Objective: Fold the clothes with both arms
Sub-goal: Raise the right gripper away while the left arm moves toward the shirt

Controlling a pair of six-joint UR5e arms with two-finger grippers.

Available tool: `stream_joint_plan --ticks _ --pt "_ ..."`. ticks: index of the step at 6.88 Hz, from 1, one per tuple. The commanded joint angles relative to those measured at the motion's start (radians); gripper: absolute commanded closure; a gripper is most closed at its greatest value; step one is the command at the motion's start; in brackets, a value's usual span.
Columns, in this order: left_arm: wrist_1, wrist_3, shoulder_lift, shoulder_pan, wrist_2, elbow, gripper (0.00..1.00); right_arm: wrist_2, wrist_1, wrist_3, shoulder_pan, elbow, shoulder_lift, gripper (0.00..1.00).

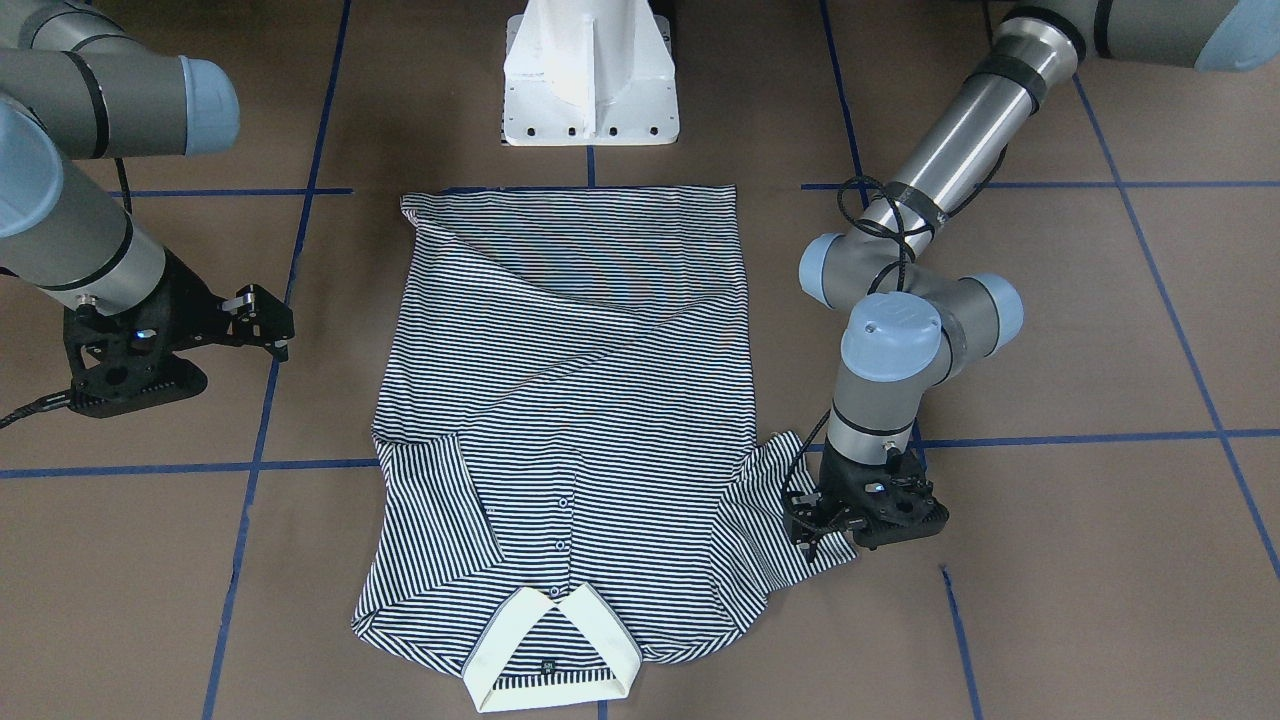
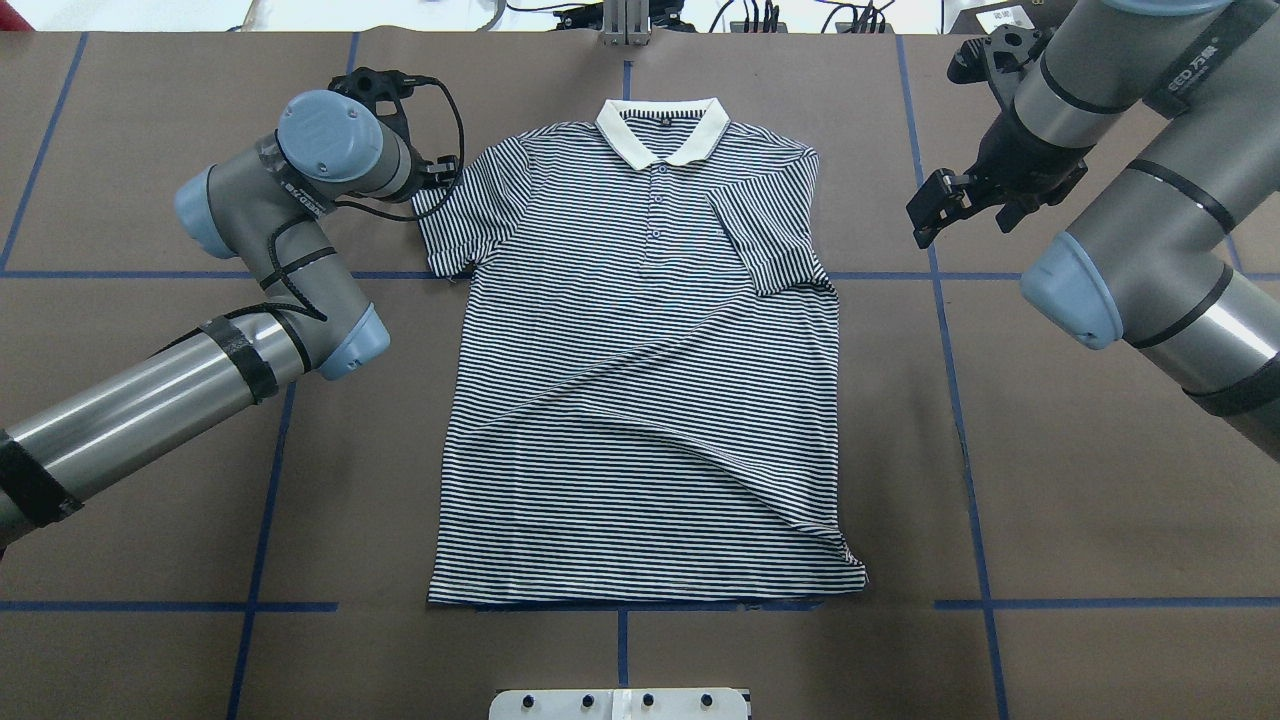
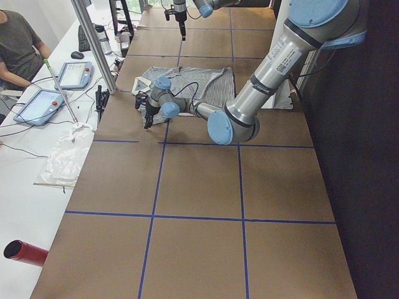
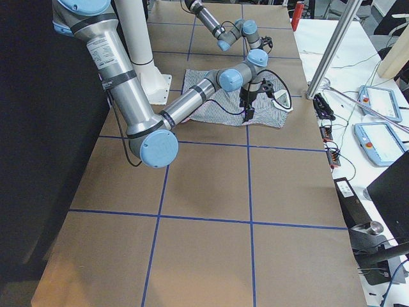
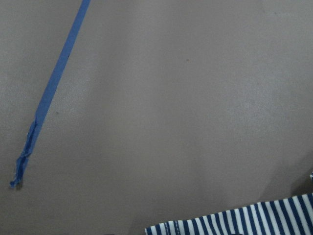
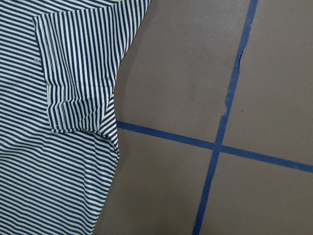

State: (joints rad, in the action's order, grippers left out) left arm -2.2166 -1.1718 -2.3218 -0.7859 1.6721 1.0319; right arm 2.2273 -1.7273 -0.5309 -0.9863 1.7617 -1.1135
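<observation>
The striped polo shirt (image 2: 640,400) lies flat, front up, on the brown table, with its cream collar (image 2: 660,130) away from the robot. The sleeve on my right side (image 2: 765,240) is folded in over the chest; it also shows in the right wrist view (image 6: 73,73). The other sleeve (image 1: 780,500) is spread flat. My left gripper (image 1: 808,522) is low at that sleeve's outer hem, and its fingers look apart. The left wrist view shows mostly bare table, with a strip of the shirt's edge. My right gripper (image 2: 935,205) hangs open and empty above bare table beside the folded sleeve.
The white pedestal base (image 1: 590,70) stands just behind the shirt's bottom hem. Blue tape lines (image 2: 950,350) cross the table. In the exterior left view an operator (image 3: 15,43), tablets (image 3: 43,103) and cables sit on a side bench.
</observation>
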Motion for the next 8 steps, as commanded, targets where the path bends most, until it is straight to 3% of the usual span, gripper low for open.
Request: stream_joint_plan --ticks 1,2,3,5,6,8 --pt "0.0 0.001 -0.004 0.001 0.0 -0.006 0.42 0.0 0.0 0.0 0.0 -0.001 0.0 0.0" --pt "0.0 0.001 -0.011 0.001 0.0 -0.009 0.62 0.0 0.0 0.0 0.0 -0.002 0.0 0.0" --pt "0.002 0.024 -0.014 0.001 0.0 -0.009 1.0 0.0 0.0 0.0 0.0 -0.004 0.0 0.0" --pt "0.006 0.049 -0.019 -0.001 0.0 0.0 1.0 -0.001 0.0 0.0 0.0 -0.01 0.0 0.0" --pt "0.047 0.047 -0.024 -0.003 0.008 0.055 1.0 -0.001 0.0 0.0 0.0 -0.008 0.0 0.0" --pt "0.277 -0.009 -0.042 -0.001 0.012 0.227 1.0 0.0 0.0 -0.001 0.0 -0.01 -0.002 0.0"
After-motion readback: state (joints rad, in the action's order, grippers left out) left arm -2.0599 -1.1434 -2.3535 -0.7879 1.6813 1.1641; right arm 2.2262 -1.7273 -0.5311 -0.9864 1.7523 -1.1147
